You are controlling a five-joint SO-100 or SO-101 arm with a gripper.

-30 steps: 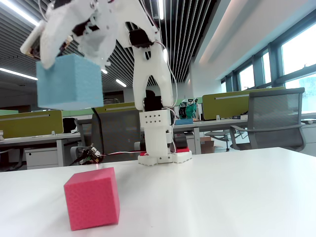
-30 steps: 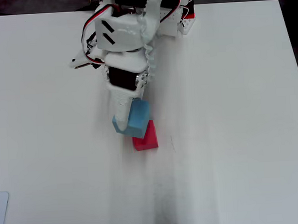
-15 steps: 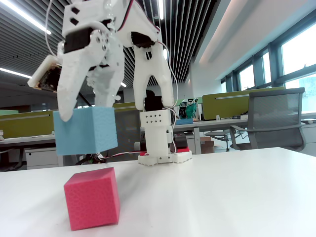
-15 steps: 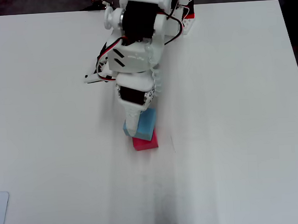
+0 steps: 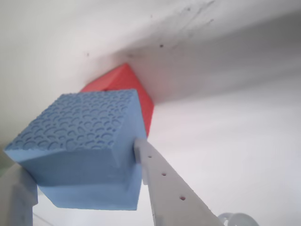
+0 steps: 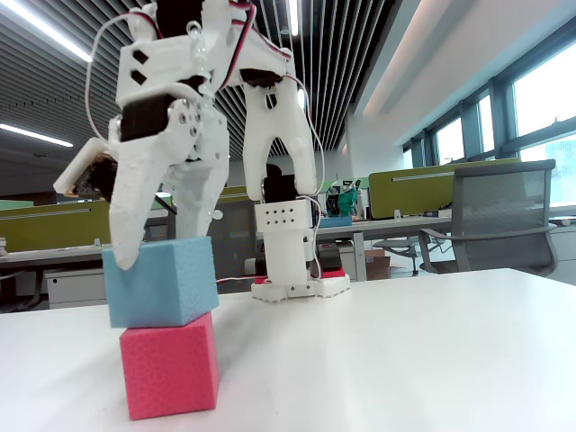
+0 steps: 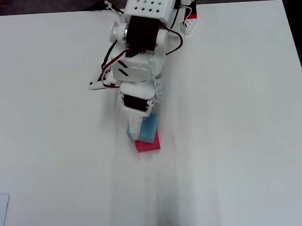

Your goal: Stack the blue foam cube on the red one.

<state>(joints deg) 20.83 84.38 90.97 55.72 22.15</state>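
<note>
Now the fingers [image 6: 166, 243] are closed on the blue foam cube [image 6: 160, 281], one long white finger down its left face and the other behind its upper right edge in the fixed view; in the wrist view the perforated finger [image 5: 160, 179] presses the cube's right side at lower centre of the frame, the cube [image 5: 80, 146] filling the lower left. Change over the last second: the cube was held high at upper left of the fixed view, well clear of the red one; half a second ago it hung lower with a visible gap; at this moment its underside sits on or just at the top of the red one [image 6: 169, 364], no gap discernible. Blue sits shifted a little left of red in the fixed view, overhanging that edge and slightly tilted. Overhead, the blue cube [image 7: 150, 128] covers most of the red one [image 7: 148, 146], only a red strip showing at its lower edge, mid-frame on the white surface [image 7: 232, 114]. In the wrist view the red cube [image 5: 123, 80] peeks out beyond the blue one's far corner. Judgement: descent looks finished or nearly so; placement achieved but not released. Next comes opening the fingers and lifting clear. Risk: offset and tilt could let the foam tip or drag off on release.
</note>
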